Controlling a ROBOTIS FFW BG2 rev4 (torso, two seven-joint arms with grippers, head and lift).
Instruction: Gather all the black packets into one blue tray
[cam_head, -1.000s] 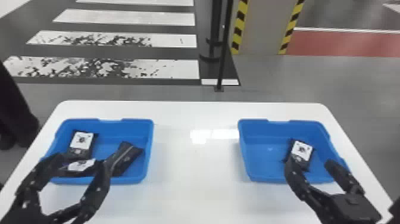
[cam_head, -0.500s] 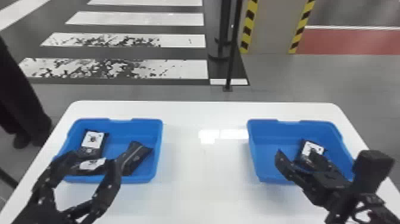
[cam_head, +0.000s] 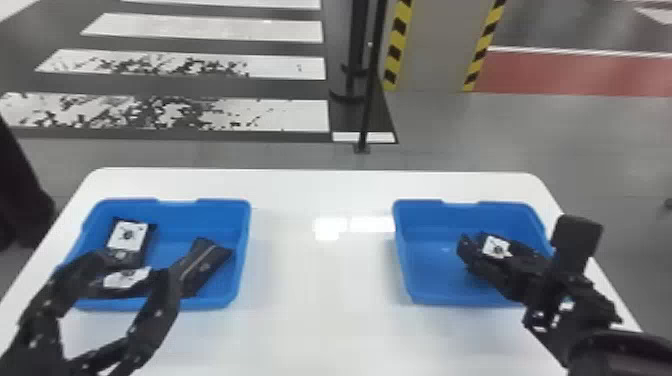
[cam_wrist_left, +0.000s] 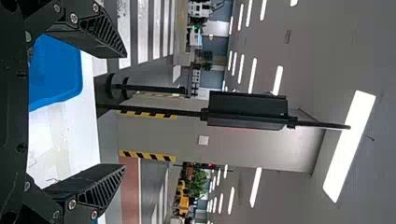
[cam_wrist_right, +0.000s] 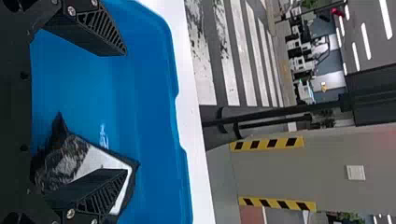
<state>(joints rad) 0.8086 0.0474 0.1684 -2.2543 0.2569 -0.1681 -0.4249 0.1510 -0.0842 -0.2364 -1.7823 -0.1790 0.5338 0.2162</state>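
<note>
A black packet with a white label (cam_head: 496, 247) is seen in the blue plastic tray (cam_head: 425, 270) at right, partly covered by one finger of the nearer black right gripper (cam_wrist_right: 126, 112), opened wide. Its long axis appears slanted; centring between the fingers seems needed. At lower left, the black left gripper (cam_head: 136, 269) is held open.

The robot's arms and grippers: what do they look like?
The left arm and right arm are black. The left gripper and right gripper match: each has two black, wedge-shaped fingers with flat inner faces, slanted ribs along the side and round silvery screws near the base.
</note>
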